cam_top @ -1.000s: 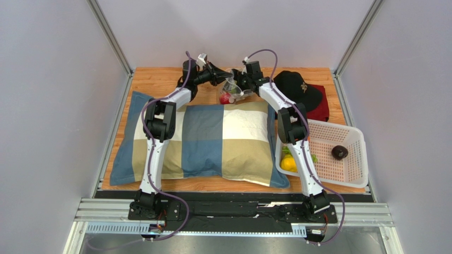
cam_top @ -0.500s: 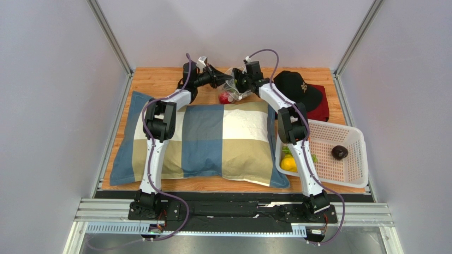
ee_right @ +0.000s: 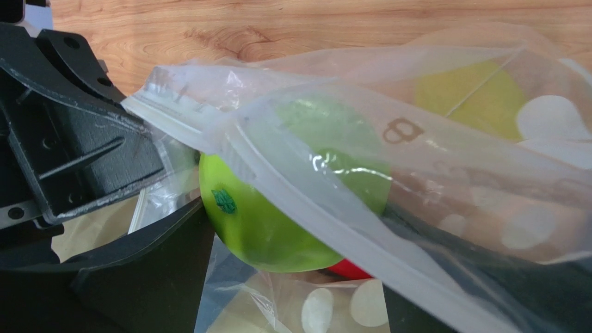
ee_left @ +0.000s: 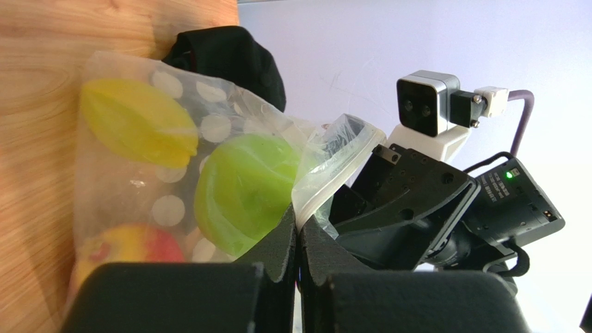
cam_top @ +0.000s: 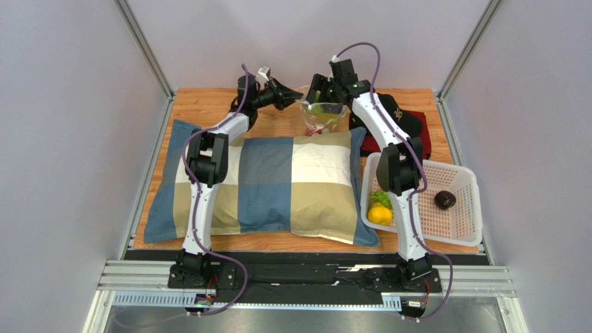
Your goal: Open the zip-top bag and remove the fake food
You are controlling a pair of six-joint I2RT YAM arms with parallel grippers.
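Hanging between the two arms above the far edge of the desk [cam_top: 208, 104], beyond the pillow [cam_top: 278, 184], the bag [cam_top: 321, 116] is open at its mouth, with a green fruit being drawn out. The left gripper [ee_left: 299, 225] has its fingers pressed together on the near lip, which anchors that side. The right gripper [cam_top: 318, 92] holds the green fruit in the bag's mouth, and in its own wrist view the lip runs taut across the frame. Its fingers are partly behind plastic, but they grip the fruit rather than the far lip. The left holds the bag while the right lifts the fruit out. The wrist views show the top is already open, with the green fruit [ee_left: 243, 194] crowding the mouth, a yellow piece [ee_left: 135, 121] behind it and a red apple [ee_left: 132, 243] low down. A lemon [cam_top: 379, 215] and a dark fruit [cam_top: 445, 200] lie in the basket [cam_top: 458, 215], so removal looks partly done. Compared with half a second ago, the right arm has risen and swung rightward. The bag has come up with it and now dangles instead of sagging near the desk, while the left gripper has barely shifted.
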